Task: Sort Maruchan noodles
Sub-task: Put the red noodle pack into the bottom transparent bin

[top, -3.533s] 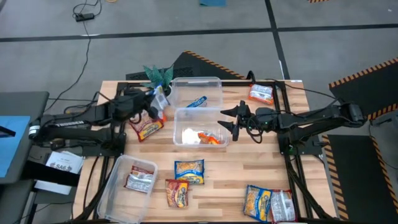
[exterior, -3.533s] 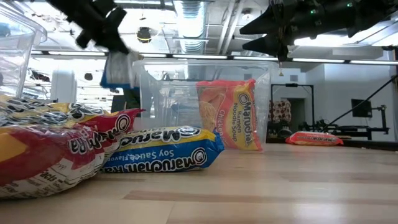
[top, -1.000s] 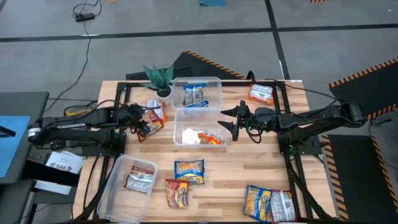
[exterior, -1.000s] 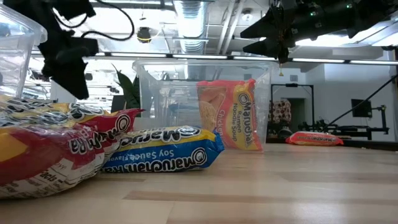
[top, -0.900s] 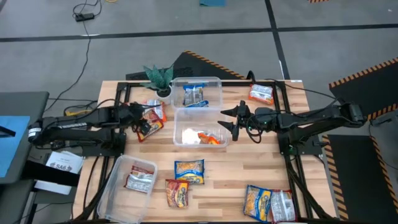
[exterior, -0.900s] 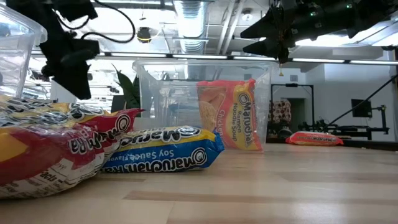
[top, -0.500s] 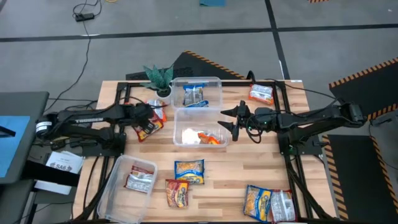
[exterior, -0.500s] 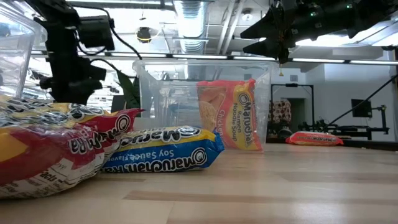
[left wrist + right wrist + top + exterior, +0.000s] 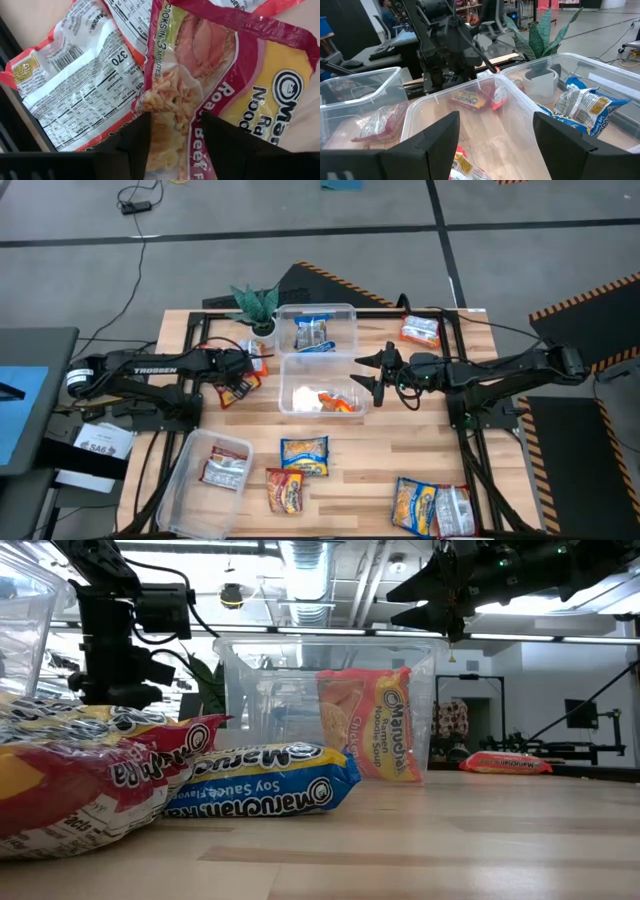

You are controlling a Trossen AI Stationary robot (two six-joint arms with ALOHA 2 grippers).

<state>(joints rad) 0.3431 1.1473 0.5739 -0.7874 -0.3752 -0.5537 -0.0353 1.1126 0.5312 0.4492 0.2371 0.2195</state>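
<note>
Maruchan noodles: many packets spread over the table [image 9: 420,435]; three clear tubs already hold some. The far tub [image 9: 345,312] holds two blue packets [image 9: 313,333], the middle tub [image 9: 288,362] an orange packet [image 9: 338,402], the near-left tub [image 9: 178,490] a red-and-silver packet [image 9: 224,467]. Loose packets lie along the near edge and at the far right corner.
Step in hand: judged to be the pick-up of a red beef packet [image 9: 240,75] at the table's left side, beside the middle tub.
Left gripper [image 9: 237,376]: poised right over that beef packet, fingers parted, nothing held. In the left wrist view the fingertips [image 9: 132,135] straddle the packet's edge, where it overlaps an orange-red packet [image 9: 85,80] lying label-down.
Contact: appears close to touching the wrapper, though the wrist view does not settle it.
Next move calls for: closing on the beef packet alone, without pinching the overlapped neighbour, then carrying it to the tub of matching colour.
Right gripper [image 9: 374,374]: waits above the middle tub's right rim, fingers spread wide, empty.
</note>
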